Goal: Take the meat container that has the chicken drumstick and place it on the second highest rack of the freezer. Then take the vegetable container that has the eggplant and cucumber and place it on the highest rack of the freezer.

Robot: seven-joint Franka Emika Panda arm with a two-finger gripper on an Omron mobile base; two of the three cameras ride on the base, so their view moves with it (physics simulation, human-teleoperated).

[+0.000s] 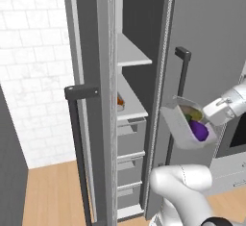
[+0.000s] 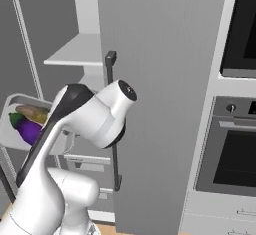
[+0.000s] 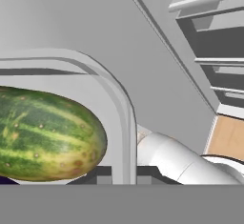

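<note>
My gripper (image 1: 208,123) is shut on the rim of the vegetable container (image 1: 181,125), a pale grey tray held tilted in the air in front of the open freezer (image 1: 135,23). In the tray lie the purple eggplant (image 1: 198,131) and the cucumber (image 1: 192,114). The right base view shows the tray (image 2: 11,124) at the left, with eggplant (image 2: 28,129) and cucumber (image 2: 33,112), partly behind my arm. In the hand view the cucumber (image 3: 47,139) looms close and the tray rim (image 3: 121,108) runs down to my gripper (image 3: 125,174). The highest rack (image 1: 132,56) is bare. On the rack below (image 1: 133,108) sits the chicken drumstick (image 1: 120,101).
Both freezer doors stand ajar: the left one (image 1: 89,42) with its bar handle (image 1: 79,138), the right one (image 1: 206,37) with its handle (image 1: 181,78) just behind the tray. Drawers (image 1: 130,138) fill the freezer's lower part. Black-glass ovens (image 2: 235,149) stand to the right.
</note>
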